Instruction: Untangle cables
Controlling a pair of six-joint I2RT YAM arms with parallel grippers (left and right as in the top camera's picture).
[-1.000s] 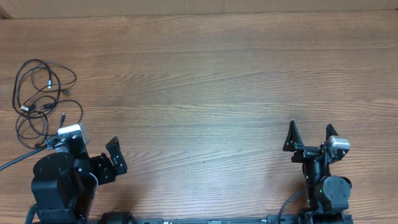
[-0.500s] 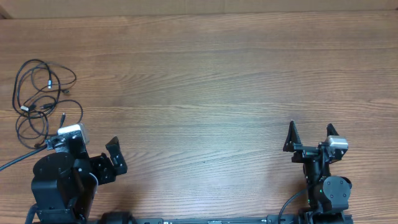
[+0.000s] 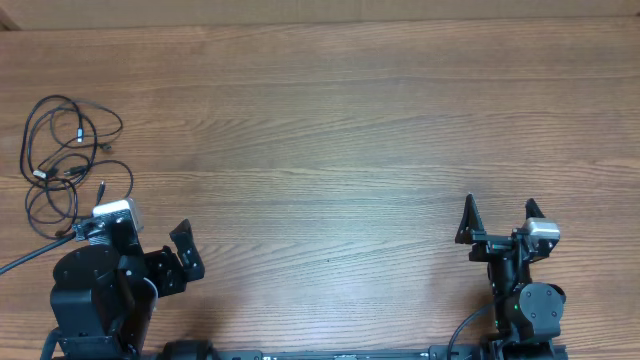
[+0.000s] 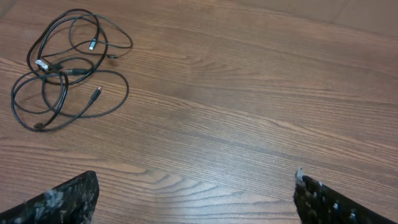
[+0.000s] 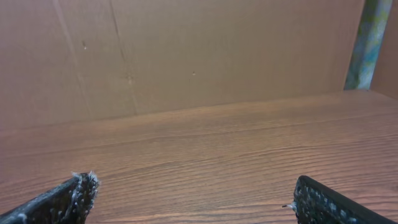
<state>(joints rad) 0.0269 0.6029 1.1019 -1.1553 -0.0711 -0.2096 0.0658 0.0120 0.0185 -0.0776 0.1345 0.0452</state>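
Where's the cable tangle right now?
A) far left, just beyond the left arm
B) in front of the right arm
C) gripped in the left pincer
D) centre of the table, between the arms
A: the cables lie loose at the far left of the table, ahead of the open, empty left pincer.

The scene is carried by a table (image 3: 350, 120) of brown wood, its grain run lengthwise from left to right. Along its far edge a plain tan panel (image 5: 186, 50) is stood, marked by a thin slanted seam (image 5: 121, 50). At the far right corner a blue-green post (image 5: 368, 37) is seen. The light is spread evenly and softly, and no hard shadows are cast.
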